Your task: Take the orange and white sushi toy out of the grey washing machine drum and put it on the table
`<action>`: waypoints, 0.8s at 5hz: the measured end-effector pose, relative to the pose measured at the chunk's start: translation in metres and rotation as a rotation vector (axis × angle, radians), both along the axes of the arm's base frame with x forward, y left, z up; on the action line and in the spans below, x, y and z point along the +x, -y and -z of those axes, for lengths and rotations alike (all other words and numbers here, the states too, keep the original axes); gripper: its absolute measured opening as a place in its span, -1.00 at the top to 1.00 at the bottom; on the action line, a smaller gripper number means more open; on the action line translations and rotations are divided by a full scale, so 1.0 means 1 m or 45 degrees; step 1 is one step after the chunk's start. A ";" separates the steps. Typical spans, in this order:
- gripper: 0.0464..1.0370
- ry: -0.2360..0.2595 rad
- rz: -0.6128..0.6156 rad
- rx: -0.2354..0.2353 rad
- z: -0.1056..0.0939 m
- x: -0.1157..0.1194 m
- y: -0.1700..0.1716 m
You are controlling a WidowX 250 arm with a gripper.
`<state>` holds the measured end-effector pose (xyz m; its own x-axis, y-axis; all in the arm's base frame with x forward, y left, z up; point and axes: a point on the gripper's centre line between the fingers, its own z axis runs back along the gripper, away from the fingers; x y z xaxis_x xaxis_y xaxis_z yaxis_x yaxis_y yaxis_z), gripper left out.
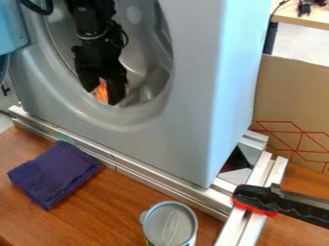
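At the near edge stands 1 ring-pull can (170, 225), with 1 red-and-black clamp (256, 199) to its right on the metal frame (154, 180) and 1 folded purple cloth (54, 174) to its left. Beyond, inside the round opening of the grey front-loading washer (186, 144), an orange thing (100, 90) sits right at the tip of the 1 downward-hanging gripper (103, 97), its long axis unclear; whether it is pinched, I cannot tell.

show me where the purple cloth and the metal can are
Purple cloth (55, 174), camera view, middle of its upper surface.
Metal can (170, 225), camera view, on its round top.
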<state>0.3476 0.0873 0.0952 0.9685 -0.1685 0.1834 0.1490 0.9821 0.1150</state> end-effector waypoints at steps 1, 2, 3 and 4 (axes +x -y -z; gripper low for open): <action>-0.85 -0.039 -0.039 0.018 0.005 0.002 -0.003; -0.29 -0.033 -0.043 -0.005 0.008 0.004 -0.001; -0.09 -0.004 -0.103 -0.062 0.009 -0.005 0.000; -0.09 -0.050 -0.281 -0.169 0.001 -0.051 -0.019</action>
<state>0.2965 0.1063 0.0938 0.9860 0.0709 0.1511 -0.0689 0.9975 -0.0183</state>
